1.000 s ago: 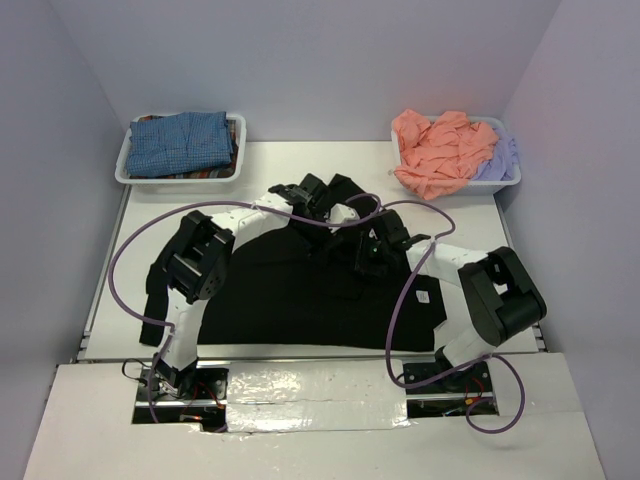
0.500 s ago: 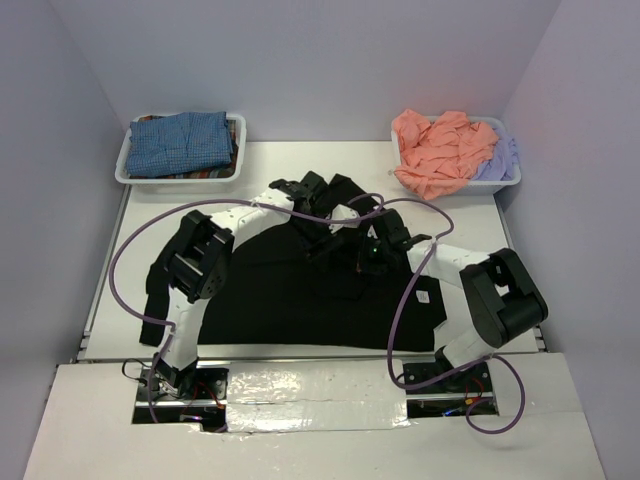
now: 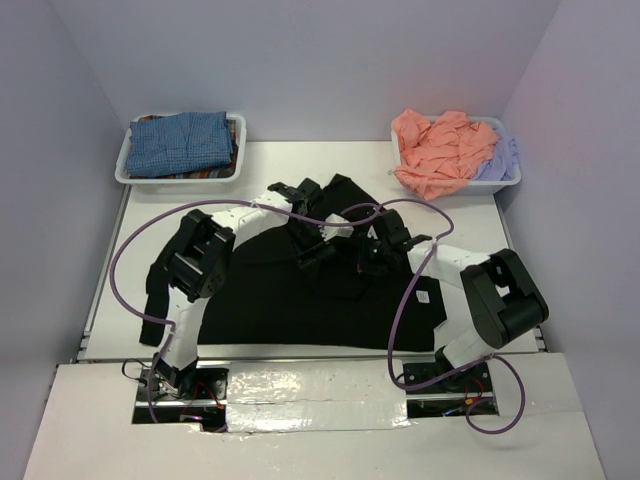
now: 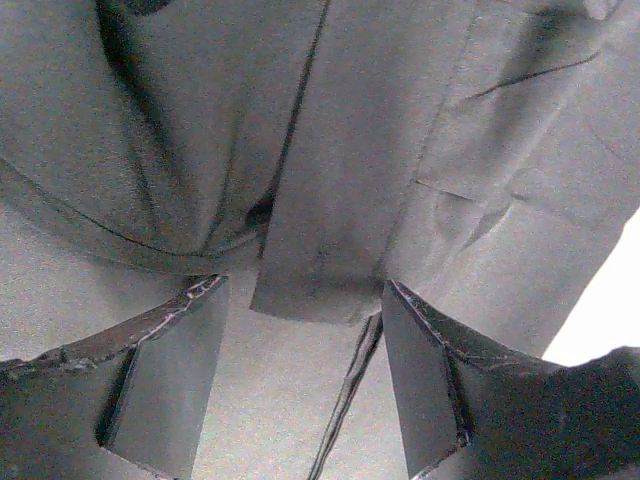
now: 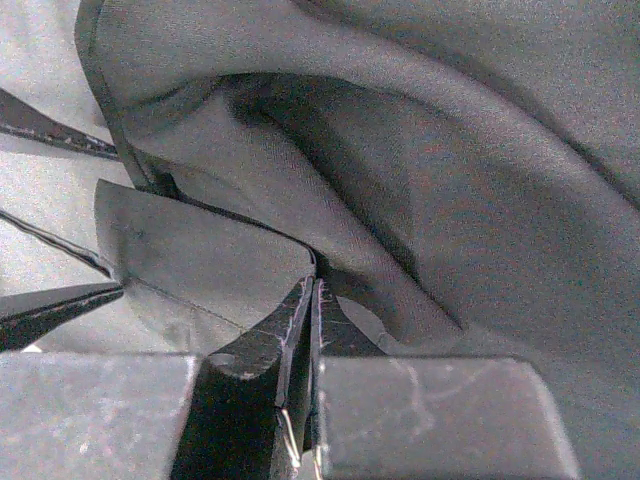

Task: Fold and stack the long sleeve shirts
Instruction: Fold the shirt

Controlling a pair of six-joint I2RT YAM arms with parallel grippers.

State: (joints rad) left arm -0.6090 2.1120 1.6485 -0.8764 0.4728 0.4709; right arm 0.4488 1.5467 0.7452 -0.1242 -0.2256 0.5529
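Observation:
A large black long sleeve shirt [image 3: 280, 300] lies spread across the middle of the table, one sleeve trailing to the left edge. My left gripper [image 3: 312, 252] hovers open over its upper middle. In the left wrist view the left gripper [image 4: 303, 288] has flat black cloth [image 4: 360, 150] and a seam below it, and nothing between its fingers [image 4: 165, 380]. My right gripper [image 3: 365, 258] is just to the right of it. Seen from the right wrist, the right gripper [image 5: 312, 285] is shut, with a raised fold of the black shirt [image 5: 300, 180] running into its tips.
A white bin [image 3: 122, 172] at the back left holds a folded blue-checked shirt [image 3: 180, 142]. Another white bin [image 3: 510, 182] at the back right holds a crumpled salmon-pink shirt [image 3: 440, 150] and a pale lavender one [image 3: 500, 155]. Purple cables loop over the table.
My right gripper has closed on a fold of the black shirt. My left gripper has shifted a little toward the near side over the shirt, its jaws slightly wider.

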